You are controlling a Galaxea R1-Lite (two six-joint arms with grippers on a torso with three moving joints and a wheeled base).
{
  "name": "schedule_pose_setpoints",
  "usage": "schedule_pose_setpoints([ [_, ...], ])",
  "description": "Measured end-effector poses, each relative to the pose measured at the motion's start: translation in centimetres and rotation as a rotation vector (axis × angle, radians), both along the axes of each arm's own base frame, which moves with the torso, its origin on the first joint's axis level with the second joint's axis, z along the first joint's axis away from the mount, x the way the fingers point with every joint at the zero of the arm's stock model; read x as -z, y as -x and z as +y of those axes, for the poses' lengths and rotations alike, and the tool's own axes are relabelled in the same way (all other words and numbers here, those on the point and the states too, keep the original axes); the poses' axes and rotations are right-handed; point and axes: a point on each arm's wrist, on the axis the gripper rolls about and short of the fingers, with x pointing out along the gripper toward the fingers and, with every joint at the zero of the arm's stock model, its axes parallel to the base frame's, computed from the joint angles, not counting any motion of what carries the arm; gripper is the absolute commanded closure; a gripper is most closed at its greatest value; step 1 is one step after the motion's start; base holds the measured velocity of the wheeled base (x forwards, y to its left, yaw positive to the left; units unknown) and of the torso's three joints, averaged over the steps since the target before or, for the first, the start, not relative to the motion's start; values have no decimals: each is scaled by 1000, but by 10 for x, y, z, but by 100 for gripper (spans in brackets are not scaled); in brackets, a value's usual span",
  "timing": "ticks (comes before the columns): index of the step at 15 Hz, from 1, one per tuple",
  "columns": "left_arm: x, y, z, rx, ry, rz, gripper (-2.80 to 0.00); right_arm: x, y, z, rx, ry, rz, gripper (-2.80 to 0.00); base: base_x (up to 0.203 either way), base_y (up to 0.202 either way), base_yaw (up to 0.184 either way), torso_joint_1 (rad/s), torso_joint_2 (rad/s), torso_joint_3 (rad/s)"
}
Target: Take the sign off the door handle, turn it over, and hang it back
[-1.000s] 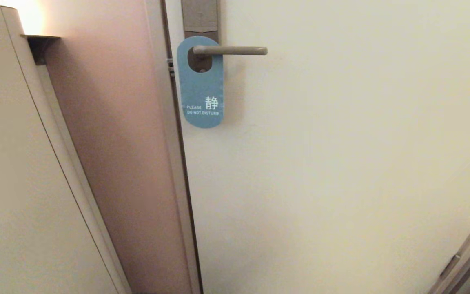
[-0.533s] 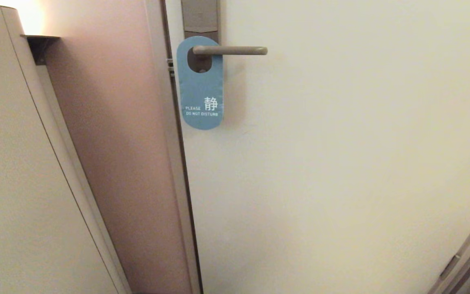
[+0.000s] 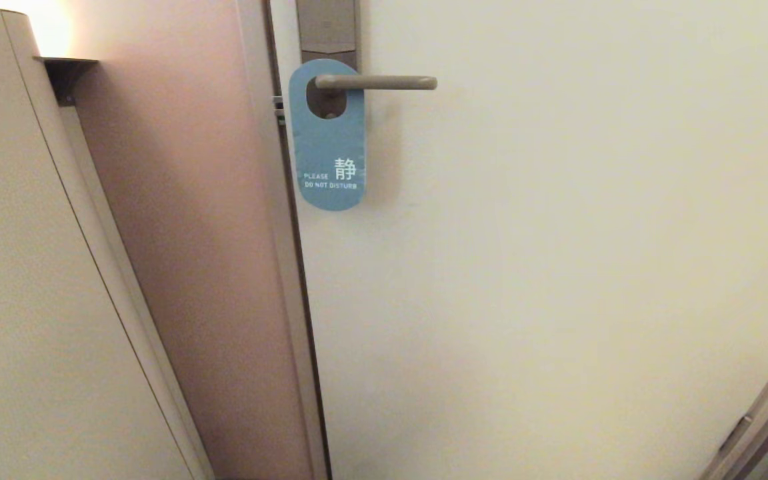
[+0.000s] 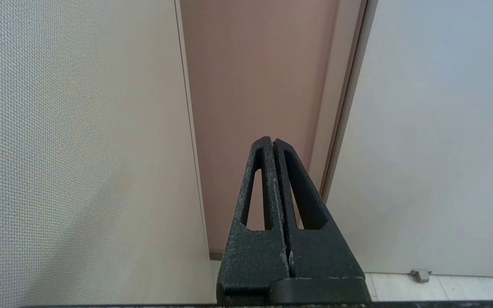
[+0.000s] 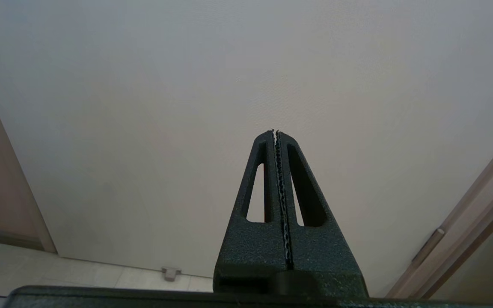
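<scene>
The sign (image 3: 328,147) hangs by its oval hole on the door handle (image 3: 376,82), blue side out, reading "PLEASE DO NOT DISTURB". The handle's lever sticks out to the right from a tall brown-grey backplate (image 3: 327,27). Neither arm shows in the head view. My left gripper (image 4: 272,142) is shut with nothing in it and points at the door frame low down. My right gripper (image 5: 275,132) is also shut and empty, facing the pale door low down. The sign and the handle show in neither wrist view.
The pale door (image 3: 557,267) fills the right of the head view. A pinkish door frame (image 3: 211,233) and a textured wall panel (image 3: 17,300) stand to the left. A small door stop (image 5: 170,273) sits on the tiled floor (image 5: 37,269).
The sign swings slightly on the handle; its lower end has shifted a little. Nothing else has moved.
</scene>
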Motion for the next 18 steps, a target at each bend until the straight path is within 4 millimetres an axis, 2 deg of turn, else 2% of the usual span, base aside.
schedule_pose_setpoints([
  [18, 0, 0, 0, 0, 0, 2, 0, 0, 0, 0, 8, -25, 0, 0, 0, 0, 0, 0, 0, 0],
])
